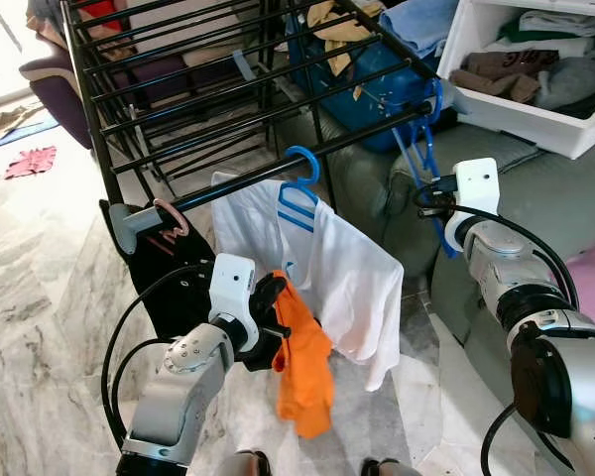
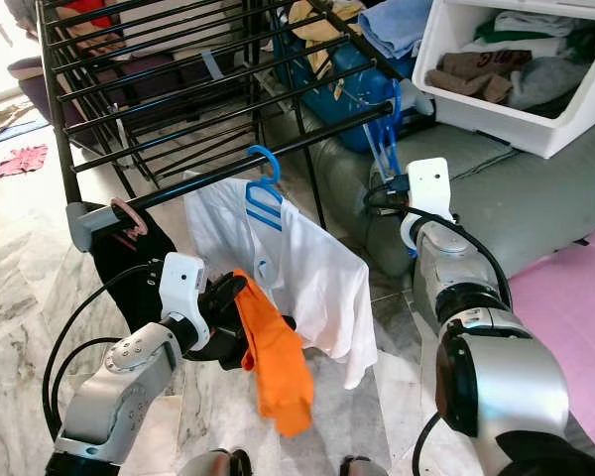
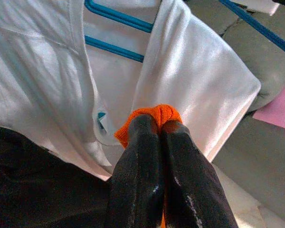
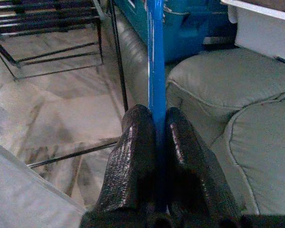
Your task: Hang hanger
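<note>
A drying rack (image 1: 228, 89) stands far centre. On its near rail hang a hanger (image 1: 299, 193) bearing a shirt (image 1: 347, 278), and to the right another hanger (image 1: 421, 149). Right of the rack lies a sofa (image 1: 555, 188), a laundry bin (image 1: 535, 69) on it.

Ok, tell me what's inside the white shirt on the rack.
A blue hanger sits inside the white shirt; its hook and upper bars show at the collar. Its shoulders and lower part are covered by fabric.
</note>
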Robot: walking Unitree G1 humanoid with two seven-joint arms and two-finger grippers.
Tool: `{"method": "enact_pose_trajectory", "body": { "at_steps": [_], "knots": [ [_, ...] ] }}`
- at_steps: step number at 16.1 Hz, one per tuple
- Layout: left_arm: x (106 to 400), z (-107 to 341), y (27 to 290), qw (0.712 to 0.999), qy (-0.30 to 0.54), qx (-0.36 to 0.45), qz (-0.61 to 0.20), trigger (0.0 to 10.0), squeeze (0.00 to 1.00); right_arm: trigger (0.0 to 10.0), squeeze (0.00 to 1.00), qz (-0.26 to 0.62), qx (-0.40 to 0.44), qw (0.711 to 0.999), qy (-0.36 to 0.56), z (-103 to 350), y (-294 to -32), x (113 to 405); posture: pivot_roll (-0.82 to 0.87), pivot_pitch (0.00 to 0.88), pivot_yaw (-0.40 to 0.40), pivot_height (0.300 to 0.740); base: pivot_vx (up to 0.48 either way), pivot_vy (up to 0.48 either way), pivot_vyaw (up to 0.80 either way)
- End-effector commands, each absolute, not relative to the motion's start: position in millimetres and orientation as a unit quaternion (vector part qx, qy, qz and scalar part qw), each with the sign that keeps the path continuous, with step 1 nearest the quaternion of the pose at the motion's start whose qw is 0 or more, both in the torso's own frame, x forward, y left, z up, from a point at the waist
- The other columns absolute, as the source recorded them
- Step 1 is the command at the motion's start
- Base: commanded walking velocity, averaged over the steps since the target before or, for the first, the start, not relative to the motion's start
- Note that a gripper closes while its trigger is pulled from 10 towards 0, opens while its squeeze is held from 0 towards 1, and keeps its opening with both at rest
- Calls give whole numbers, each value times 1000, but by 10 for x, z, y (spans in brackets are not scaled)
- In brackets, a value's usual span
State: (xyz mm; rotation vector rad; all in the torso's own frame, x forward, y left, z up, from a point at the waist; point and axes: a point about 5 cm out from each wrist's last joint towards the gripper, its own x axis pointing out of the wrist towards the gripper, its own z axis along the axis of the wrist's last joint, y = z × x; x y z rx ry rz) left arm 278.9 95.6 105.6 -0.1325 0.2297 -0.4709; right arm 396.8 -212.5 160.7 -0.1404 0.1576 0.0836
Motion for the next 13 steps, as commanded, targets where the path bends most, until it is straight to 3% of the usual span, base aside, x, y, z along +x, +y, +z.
{"method": "enact_pose_trajectory", "body": {
  "at_steps": [1,7,10,12,13],
  "knots": [
    [2794,1031,1005,967,113,-63,-220,10000,0,0,0,51,-68,996,25,1784,-2137,3993,-1,63,49,740,0,0,0],
    [2818,1019,976,972,90,-73,-206,10000,0,0,0,118,-102,985,70,1079,-2474,3261,-67,48,42,740,0,0,0],
    [2797,957,1031,975,91,-70,-190,10000,0,0,0,91,-92,991,40,944,-2305,2856,-71,8,51,740,0,0,0],
    [2758,927,1071,976,93,-69,-186,10000,0,10000,0,35,-58,997,34,854,-2116,2711,-60,4,63,740,0,0,0],
    [2741,908,1091,975,97,-69,-187,10000,0,10000,0,17,-63,998,25,852,-2069,2681,-59,0,67,740,-266,0,0]
  ]
}}
